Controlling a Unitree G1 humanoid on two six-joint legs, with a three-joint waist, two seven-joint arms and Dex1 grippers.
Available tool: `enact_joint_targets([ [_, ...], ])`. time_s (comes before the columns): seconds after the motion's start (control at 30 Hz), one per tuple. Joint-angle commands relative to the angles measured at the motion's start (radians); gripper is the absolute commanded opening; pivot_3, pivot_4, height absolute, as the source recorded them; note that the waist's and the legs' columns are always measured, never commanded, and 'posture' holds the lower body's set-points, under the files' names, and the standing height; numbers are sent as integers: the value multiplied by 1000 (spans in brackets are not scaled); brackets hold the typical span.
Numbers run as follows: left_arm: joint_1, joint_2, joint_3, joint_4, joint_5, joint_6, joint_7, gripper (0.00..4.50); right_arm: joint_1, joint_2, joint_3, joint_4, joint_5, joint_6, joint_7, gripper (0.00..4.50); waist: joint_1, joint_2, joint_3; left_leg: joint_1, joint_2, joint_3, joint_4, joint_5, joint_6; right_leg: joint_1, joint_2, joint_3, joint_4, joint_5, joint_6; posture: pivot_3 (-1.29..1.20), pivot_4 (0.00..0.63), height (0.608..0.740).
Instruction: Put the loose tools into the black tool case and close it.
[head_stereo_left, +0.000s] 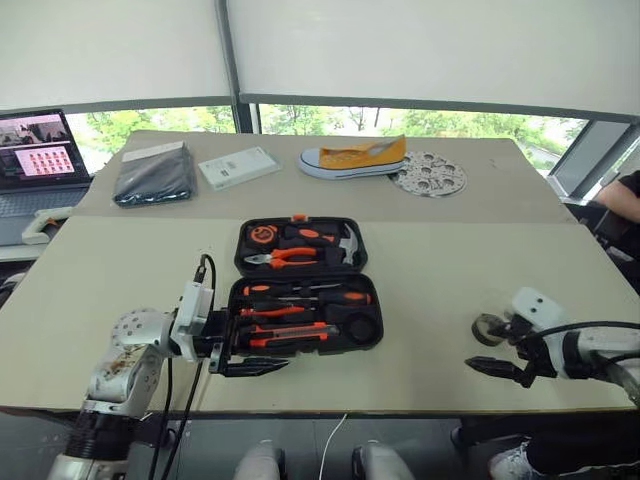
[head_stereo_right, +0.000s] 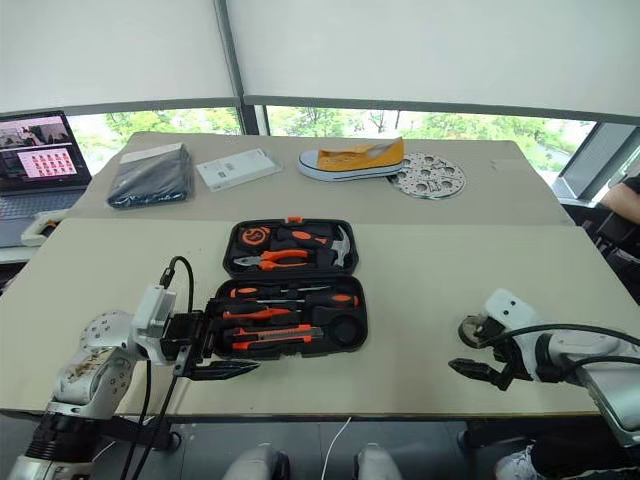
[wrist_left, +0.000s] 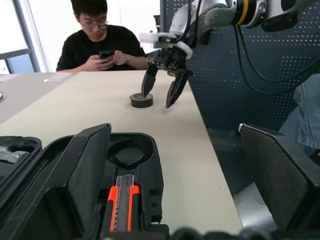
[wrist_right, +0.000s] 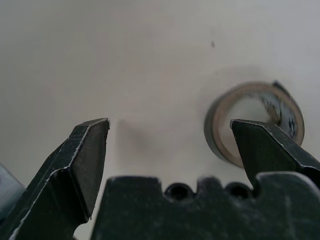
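The black tool case (head_stereo_left: 236, 262) lies open mid-table. The utility knife (head_stereo_left: 290, 335) and two screwdrivers (head_stereo_left: 315, 297) rest in recesses of its near half. Pliers, a hammer and a tape measure sit in the far half. A small grey tape roll (head_stereo_left: 487, 328) lies flat on the table to the right. My right gripper (head_stereo_left: 495, 368) hovers open just in front of it. In the right wrist view the roll (wrist_right: 214, 134) sits by one fingertip (wrist_right: 262, 145), partly behind it. My left gripper (head_stereo_left: 252, 364) is open at the case's near-left corner, pointing right along its front edge.
At the far side lie a yellow shoe (head_stereo_left: 353, 157), a perforated round plate (head_stereo_left: 428, 174), a white box (head_stereo_left: 238, 167) and a flat dark pouch (head_stereo_left: 153, 178). A laptop (head_stereo_left: 40, 160) stands at the far left. A person (wrist_left: 100, 42) sits past the table's right end. The table's front edge runs close below both grippers.
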Motion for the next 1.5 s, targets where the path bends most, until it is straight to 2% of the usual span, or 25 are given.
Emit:
enact_joint_targets([
  [0.03, 22, 12, 2, -31, 11, -26, -9, 4392, -73, -4, 44, 38, -42, 15, 12, 4500, -3, 0, 0, 0, 0, 0, 0, 0, 0, 0, 0, 0, 0, 0, 0, 0, 150, 740],
  [0.07, 28, 14, 1, -33, 13, -28, -10, 4500, -81, -2, 57, 46, -46, 13, 21, 3993, -4, 0, 0, 0, 0, 0, 0, 0, 0, 0, 0, 0, 0, 0, 0, 0, 150, 740],
  [0.13, 34, 15, 0, -36, 16, -28, -10, 4500, -98, 16, 77, 75, -57, -13, 31, 3549, -4, 0, 0, 1, 0, 0, 0, 0, 0, 0, 0, 0, 0, -1, 1, 0, 150, 740],
  [0.33, 44, 17, 0, -31, 26, -42, -14, 4500, -139, 32, 103, 140, -97, -98, 83, 1330, -2, -1, 0, 1, 0, 0, 2, 0, 0, 1, 0, 0, 0, 0, 3, 0, 150, 740],
  [0.47, 61, 20, 8, -31, 29, -53, -13, 4500, -154, 10, 102, 168, -114, -165, 152, 45, -2, -1, 0, 1, 0, 1, 2, 0, 0, 1, -1, 0, 1, 0, 3, 0, 150, 740],
  [0.6, 88, 8, 43, -38, 17, -30, 54, 4500, -246, 69, 97, 80, -39, -126, 197, 9, -8, 0, 1, 1, 0, 1, 2, 0, 0, 1, -1, 0, 1, 0, 3, 0, 150, 740],
  [0.8, 173, 33, 114, -71, 5, -18, 120, 4500, -441, 244, 184, -123, 169, 163, 195, 9, -21, -1, 2, 3, 6, -3, 1, 0, 0, 1, 6, 1, 2, 1, 1, 0, 150, 740],
  [0.93, 210, 46, 131, -82, 11, -31, 129, 4500, -498, 318, 280, -148, 153, 237, 140, 9, -14, -1, 2, 2, 7, -1, 1, 0, 0, 0, 6, 0, 2, 2, -4, 0, 150, 740],
  [1.1, 222, 45, 140, -89, 14, -41, 146, 4500, -506, 332, 381, -131, 73, 233, 91, 9, 3, -1, 2, 1, 4, 1, 2, 0, -1, -1, 0, -2, 2, 1, -5, 0, 150, 740],
  [1.4, 223, 26, 154, -109, -2, -29, 208, 4500, -516, 397, 407, -91, 53, 243, 26, 9, -3, -3, 1, 4, 2, 2, 2, 0, -1, 1, -2, -3, 3, 2, -3, 0, 150, 740],
  [1.5, 223, 27, 145, -100, 10, -39, 202, 4500, -543, 436, 410, -72, 50, 241, 21, 9, -14, -4, 0, 5, 4, 2, 2, 1, -2, 2, 0, -3, 3, 1, -8, 0, 150, 740],
])
